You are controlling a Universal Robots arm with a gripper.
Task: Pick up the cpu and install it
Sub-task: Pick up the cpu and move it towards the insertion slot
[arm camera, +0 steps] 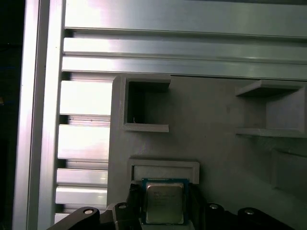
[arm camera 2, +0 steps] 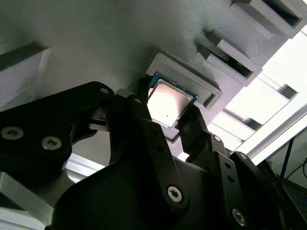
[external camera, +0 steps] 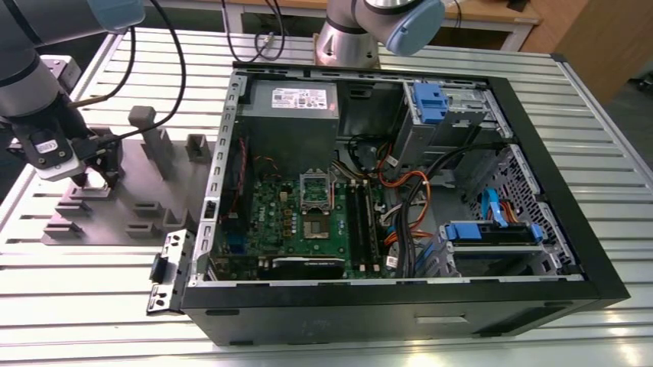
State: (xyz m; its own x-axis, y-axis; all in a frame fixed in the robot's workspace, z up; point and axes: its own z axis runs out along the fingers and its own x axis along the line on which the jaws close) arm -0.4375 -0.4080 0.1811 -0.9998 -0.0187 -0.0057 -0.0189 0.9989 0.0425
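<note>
The cpu is a small square chip with a shiny silver top and a thin dark rim. It sits at a shallow raised pocket of the grey fixture plate. In both wrist views my gripper has one black finger at each side of the cpu, not yet shut on it. In the exterior view the gripper stands low over the plate at the exterior view's left, well apart from the open computer case. The motherboard's silver socket frame lies inside the case.
The grey plate carries several upright posts and slotted holders close around the gripper. It rests on a ribbed aluminium table. The case holds cables, blue drive bays and a power supply. A second arm's base stands behind the case.
</note>
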